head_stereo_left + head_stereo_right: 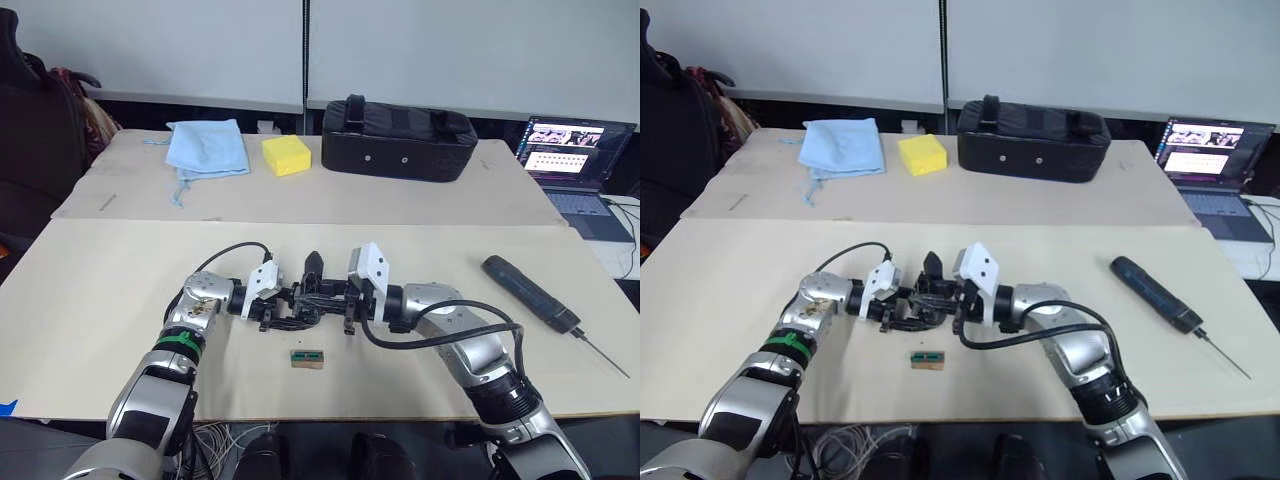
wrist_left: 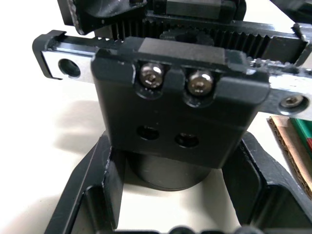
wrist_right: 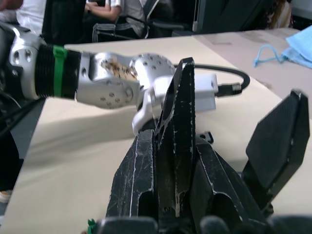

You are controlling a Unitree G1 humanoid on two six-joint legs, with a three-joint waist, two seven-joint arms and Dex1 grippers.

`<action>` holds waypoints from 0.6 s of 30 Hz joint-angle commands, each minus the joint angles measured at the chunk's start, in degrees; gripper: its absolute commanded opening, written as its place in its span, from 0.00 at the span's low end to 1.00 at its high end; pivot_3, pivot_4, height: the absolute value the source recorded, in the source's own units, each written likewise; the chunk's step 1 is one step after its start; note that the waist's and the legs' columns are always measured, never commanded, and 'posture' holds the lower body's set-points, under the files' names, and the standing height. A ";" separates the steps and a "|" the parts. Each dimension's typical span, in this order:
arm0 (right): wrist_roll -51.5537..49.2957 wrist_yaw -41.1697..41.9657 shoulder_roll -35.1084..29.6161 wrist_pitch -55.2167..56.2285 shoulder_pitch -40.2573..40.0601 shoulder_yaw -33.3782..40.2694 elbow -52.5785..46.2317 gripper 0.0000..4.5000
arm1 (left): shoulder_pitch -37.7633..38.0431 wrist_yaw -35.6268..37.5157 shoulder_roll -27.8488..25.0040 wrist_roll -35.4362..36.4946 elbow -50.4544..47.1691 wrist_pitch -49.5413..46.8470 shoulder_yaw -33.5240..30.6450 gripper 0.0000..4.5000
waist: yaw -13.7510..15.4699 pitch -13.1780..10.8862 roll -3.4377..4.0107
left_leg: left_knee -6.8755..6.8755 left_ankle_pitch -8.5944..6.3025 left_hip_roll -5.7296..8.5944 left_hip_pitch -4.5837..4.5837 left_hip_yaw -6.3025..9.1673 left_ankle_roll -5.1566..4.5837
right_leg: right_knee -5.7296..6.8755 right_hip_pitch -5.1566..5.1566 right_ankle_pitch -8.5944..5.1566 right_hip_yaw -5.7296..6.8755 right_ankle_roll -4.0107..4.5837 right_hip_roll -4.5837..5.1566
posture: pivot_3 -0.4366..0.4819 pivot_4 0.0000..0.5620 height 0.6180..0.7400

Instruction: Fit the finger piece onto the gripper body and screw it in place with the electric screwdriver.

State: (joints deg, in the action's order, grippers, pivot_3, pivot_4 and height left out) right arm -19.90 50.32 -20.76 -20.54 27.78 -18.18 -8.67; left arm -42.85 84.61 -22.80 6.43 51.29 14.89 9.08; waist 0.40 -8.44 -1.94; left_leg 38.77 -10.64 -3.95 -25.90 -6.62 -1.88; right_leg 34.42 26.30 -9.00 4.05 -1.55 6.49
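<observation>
Mid-table, left claw (image 1: 272, 312) clamps gripper body (image 2: 180, 122), right claw (image 1: 345, 305) pinches finger piece (image 3: 176, 146), no legible writing.

Beige tables (image 1: 420, 205) — pale wall (image 1: 450, 50) behind

Place: office or lab workroom | bench (image 1: 90, 330) covered in plain board | open laptop (image 1: 577, 160) at the side | grey partition panels (image 1: 450, 45) behind | seated people past the bench in the right wrist view

No legible text, label, brand or number on any object. Laptop (image 1: 575, 150) screen shows rows of content, too small to read.
</observation>
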 commanded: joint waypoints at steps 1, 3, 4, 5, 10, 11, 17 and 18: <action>2.00 0.92 0.70 3.47 -0.08 -0.70 0.46 0.10 | -0.08 0.66 -1.00 -1.47 0.52 0.21 0.71 0.51 | -0.10 0.00 0.00 | 0.00 0.00 0.00 0.02 0.00 0.00 | 0.03 0.00 0.00 0.00 0.00 0.00 | 0.48 0.27 1.00; 2.33 1.33 1.13 4.41 0.12 -0.53 1.78 0.10 | -0.15 0.71 -1.01 -1.50 0.61 0.15 0.74 0.51 | -0.13 0.00 0.00 | 0.00 0.00 0.00 0.05 0.00 0.00 | 0.08 0.00 -0.02 0.00 0.00 0.00 | 0.48 0.27 1.00; 2.17 1.77 1.41 4.72 0.22 -0.45 2.18 0.10 | -0.16 0.77 -1.02 -1.48 0.63 0.07 0.74 0.51 | -0.15 0.00 0.00 | 0.00 0.00 0.00 0.05 0.00 0.00 | 0.10 0.00 -0.02 0.00 0.00 0.00 | 0.48 0.27 1.00; 2.18 2.04 1.64 4.90 0.30 -0.46 2.42 0.10 | -0.13 0.84 -1.07 -1.49 0.66 0.07 0.76 0.51 | -0.18 0.00 0.00 | 0.00 0.00 0.00 0.06 0.00 0.00 | 0.10 0.00 -0.02 0.00 0.00 0.00 | 0.48 0.27 1.00; 2.73 2.48 2.73 5.24 0.36 -0.60 3.13 0.10 | 0.16 1.33 -1.33 -1.54 0.75 0.27 0.90 0.51 | -0.53 0.01 0.01 | 0.01 0.00 -0.02 0.08 0.01 0.00 | 0.15 -0.01 -0.03 0.00 0.01 -0.01 | 0.48 0.27 1.00; 2.87 2.40 2.88 5.18 0.37 -0.59 3.33 0.10 | 0.21 1.34 -1.33 -1.52 0.71 0.25 0.90 0.51 | -0.59 0.01 0.01 | 0.00 0.00 -0.02 0.09 0.01 0.00 | 0.17 -0.01 -0.03 0.00 0.02 -0.01 | 0.48 0.27 1.00; 1.56 2.40 3.74 6.01 0.38 1.43 2.80 0.10 | 0.68 1.27 -1.44 -1.50 0.31 0.28 0.98 0.51 | -0.89 0.01 0.01 | 0.01 0.00 -0.02 0.14 0.02 0.01 | 0.28 -0.01 -0.07 -0.01 0.06 -0.01 | 0.48 0.27 1.00; 1.27 2.74 3.55 6.27 0.29 1.85 2.43 0.10 | 0.70 1.22 -1.46 -1.49 0.30 0.27 0.96 0.51 | -0.90 0.01 0.01 | 0.01 0.00 -0.01 0.14 0.02 0.01 | 0.31 -0.01 -0.09 -0.01 0.07 0.00 | 0.48 0.27 1.00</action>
State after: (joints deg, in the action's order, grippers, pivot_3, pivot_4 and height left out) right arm -17.07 52.49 -17.39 -16.41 27.77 -18.64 -4.20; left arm -42.84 85.18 -23.85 6.38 51.58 15.05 9.09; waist -0.51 -8.43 -1.93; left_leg 38.79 -10.65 -3.96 -25.74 -6.60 -1.87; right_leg 34.76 26.29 -9.10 4.04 -1.48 6.49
